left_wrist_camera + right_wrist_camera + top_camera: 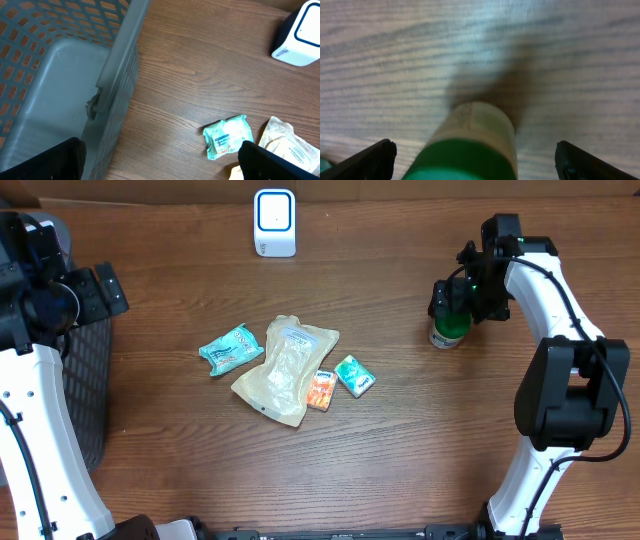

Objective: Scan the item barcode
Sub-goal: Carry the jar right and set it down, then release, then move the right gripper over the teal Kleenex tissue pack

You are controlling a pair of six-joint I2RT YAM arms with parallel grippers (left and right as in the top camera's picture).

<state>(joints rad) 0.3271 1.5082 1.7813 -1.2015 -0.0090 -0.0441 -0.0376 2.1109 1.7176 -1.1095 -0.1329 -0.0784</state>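
Observation:
A small bottle (448, 330) with a green cap and pale body stands upright on the wooden table at the right. My right gripper (453, 302) hangs directly over it. In the right wrist view the bottle (470, 145) sits between the two fingers of the right gripper (477, 162), which is open, with clear gaps on both sides. The white scanner (274, 222) with a blue outline stands at the far middle of the table and shows as the scanner (299, 34) in the left wrist view. My left gripper (160, 162) is open and empty above the basket's edge.
A grey mesh basket (116, 75) stands at the left edge. In the middle of the table lie a teal packet (230, 348), a cream pouch (285, 370), an orange packet (321, 390) and a green packet (355, 375).

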